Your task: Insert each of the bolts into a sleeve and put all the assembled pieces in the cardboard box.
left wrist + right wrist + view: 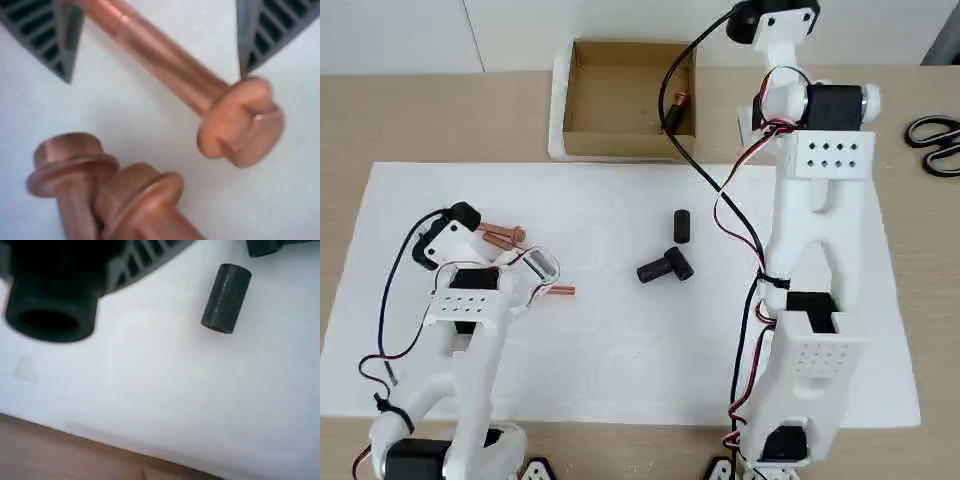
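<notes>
Straddles a copper-coloured metal flange bolt [185,75] with the left gripper [155,77], jaws spread wide and closed on nothing, one dark ribbed tip on either side of the shank. Finds that bolt flat on the white paper sheet [150,145], yet slantwise across the gap: not square to the closing line, with the flanged head just beside one jaw tip and the far end of the shank passing close by the other jaw. Finds two more copper bolts [100,190] just beside it, flanges touching each other, apart from both tips. Looks to need a small twist of the wrist, or a shift toward mid-shank, before closing; risks otherwise catching head and shank corner to corner and spinning the bolt out. Puts the left arm far nearer the bolts, going by the high view, with all three loose ones at its side of the sheet.

Seems to grip a short black cylindrical sleeve [50,315] in the right gripper [100,270], bore facing the wrist camera, a ribbed jaw tight against its side; holds it well apart from the bolts. Shows loose black sleeves [682,226] mid-sheet, between the two arms, lying on their sides. Counts one assembled piece [675,108] already in the open cardboard box [620,100] past the sheet's far edge. Leaves three bolts to sleeve and box, by that count.
</notes>
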{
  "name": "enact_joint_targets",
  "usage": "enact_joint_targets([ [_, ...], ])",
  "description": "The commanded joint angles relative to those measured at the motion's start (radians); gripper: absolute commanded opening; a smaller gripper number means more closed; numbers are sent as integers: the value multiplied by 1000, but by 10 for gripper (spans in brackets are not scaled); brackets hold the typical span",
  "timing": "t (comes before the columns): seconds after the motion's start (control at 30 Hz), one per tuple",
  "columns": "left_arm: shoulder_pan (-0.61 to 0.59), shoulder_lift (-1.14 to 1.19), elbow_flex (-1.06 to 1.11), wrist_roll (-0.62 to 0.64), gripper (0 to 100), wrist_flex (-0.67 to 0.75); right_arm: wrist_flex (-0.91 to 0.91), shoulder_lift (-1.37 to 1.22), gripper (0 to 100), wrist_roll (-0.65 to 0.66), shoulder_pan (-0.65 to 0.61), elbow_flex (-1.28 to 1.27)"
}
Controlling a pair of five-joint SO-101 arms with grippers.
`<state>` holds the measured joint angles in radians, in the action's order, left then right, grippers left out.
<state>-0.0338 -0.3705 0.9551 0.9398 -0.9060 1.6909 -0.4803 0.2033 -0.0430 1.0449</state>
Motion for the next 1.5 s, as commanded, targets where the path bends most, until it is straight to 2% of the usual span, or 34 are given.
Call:
enact_joint_targets([
  [0.0, -5, -31, -4, 3, 114, 18, -4, 65, 4, -11, 2, 3],
  [0.13, -5, -31, -4, 3, 34, 18, -4, 65, 4, -11, 2, 3],
  [0.57, 2, -38, -7, -15, 5, -5, -4, 65, 4, -11, 5, 3],
  [0.77, -3, -38, -131, -212, 5, -222, -4, 65, 4, -11, 7, 3],
  [0.87, -3, -38, -214, -348, 5, -339, -4, 65, 4, -11, 4, 3],
  [1.0, -2, -38, -274, -468, 6, -411, -4, 65, 4, -12, 2, 3],
  [1.07, -6, -38, -278, -434, 6, -414, -4, 65, 4, -12, 2, 3],
  [1.23, -49, -38, -283, -230, 13, -413, -4, 65, 4, -12, 2, 3],
  [1.47, -54, -31, -262, -146, 150, -404, -4, 65, 4, -12, 2, 3],
])
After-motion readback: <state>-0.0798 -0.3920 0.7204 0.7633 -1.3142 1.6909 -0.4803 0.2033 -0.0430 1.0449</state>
